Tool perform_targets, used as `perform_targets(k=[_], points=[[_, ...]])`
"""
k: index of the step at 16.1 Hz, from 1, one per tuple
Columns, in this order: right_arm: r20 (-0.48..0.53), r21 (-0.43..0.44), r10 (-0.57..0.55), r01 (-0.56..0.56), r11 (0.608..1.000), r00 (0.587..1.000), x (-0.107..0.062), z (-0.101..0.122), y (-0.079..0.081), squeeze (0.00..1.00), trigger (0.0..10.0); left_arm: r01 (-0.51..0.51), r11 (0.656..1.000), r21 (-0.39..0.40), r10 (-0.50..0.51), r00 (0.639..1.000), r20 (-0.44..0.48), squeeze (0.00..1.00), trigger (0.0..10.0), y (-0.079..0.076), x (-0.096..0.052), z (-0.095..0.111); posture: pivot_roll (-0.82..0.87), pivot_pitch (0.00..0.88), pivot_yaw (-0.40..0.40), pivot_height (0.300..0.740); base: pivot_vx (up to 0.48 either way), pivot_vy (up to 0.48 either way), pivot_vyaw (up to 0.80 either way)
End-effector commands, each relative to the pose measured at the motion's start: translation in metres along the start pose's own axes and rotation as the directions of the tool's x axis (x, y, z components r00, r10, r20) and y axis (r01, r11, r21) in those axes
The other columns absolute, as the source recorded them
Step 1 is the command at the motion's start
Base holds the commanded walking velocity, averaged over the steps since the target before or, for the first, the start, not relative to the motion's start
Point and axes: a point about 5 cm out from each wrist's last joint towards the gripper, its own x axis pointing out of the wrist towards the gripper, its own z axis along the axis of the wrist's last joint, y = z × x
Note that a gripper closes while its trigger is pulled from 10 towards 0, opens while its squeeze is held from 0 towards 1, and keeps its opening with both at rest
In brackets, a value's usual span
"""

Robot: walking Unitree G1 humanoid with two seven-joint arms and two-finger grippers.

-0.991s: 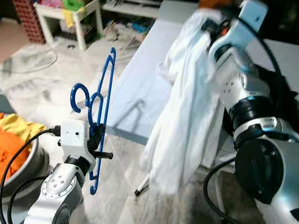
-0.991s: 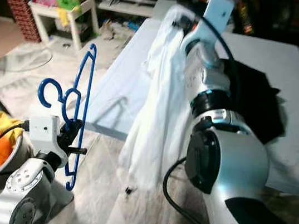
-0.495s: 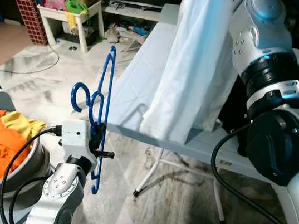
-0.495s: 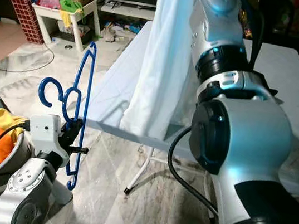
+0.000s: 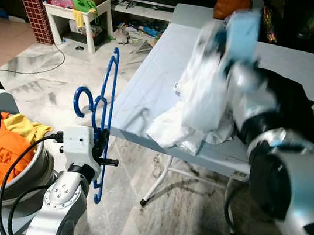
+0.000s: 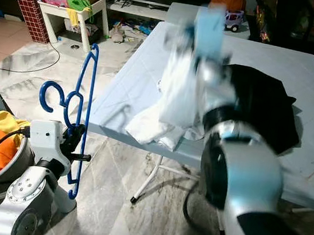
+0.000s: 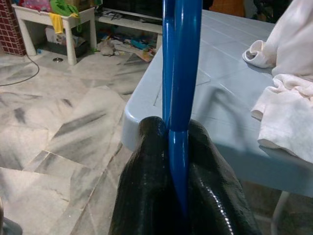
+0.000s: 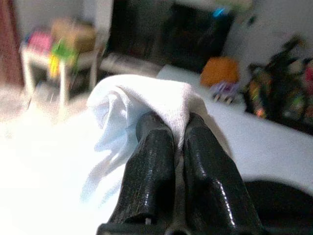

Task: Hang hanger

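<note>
Pale table [image 5: 150,87], right gripper [image 8: 177,128] pinching white garment [image 5: 201,100]

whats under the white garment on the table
The lower part of the white garment lies bunched on the pale blue table, its hem spilling over the near edge. Its right side meets a black cloth; whether it overlaps that cloth cannot be seen.

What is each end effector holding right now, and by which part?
Left end effector: blue hanger, pinched on a thin bar. Right end effector: white garment, gripped by a bunched fold.
</note>
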Motion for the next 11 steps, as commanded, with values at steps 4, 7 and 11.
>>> perform_targets(k=[4,7,11], points=[[-0.09,-0.067,0.187,-0.193,0.979,0.978,-0.005,-0.025,0.006,1.0,10.0,0.008,1.0,0.021,-0.009,1.0,0.017,0.0,10.0,0.003,0.003,0.004,0.07,0.0,0.005,0.74,0.0,0.0,0.0],[-0.126,-0.195,0.207,-0.229,0.954,0.97,-0.011,-0.038,-0.012,1.0,10.0,0.03,0.999,0.026,-0.03,0.999,0.011,0.0,10.0,0.001,0.007,0.003,0.04,0.0,0.021,0.74,0.0,0.0,0.0],[-0.065,-0.075,0.07,-0.074,0.994,0.995,-0.019,-0.042,-0.053,1.0,10.0,0.036,0.999,0.025,-0.037,0.999,0.013,0.0,10.0,0.0,0.009,0.002,0.03,0.0,0.025,0.74,0.0,0.0,0.0]])
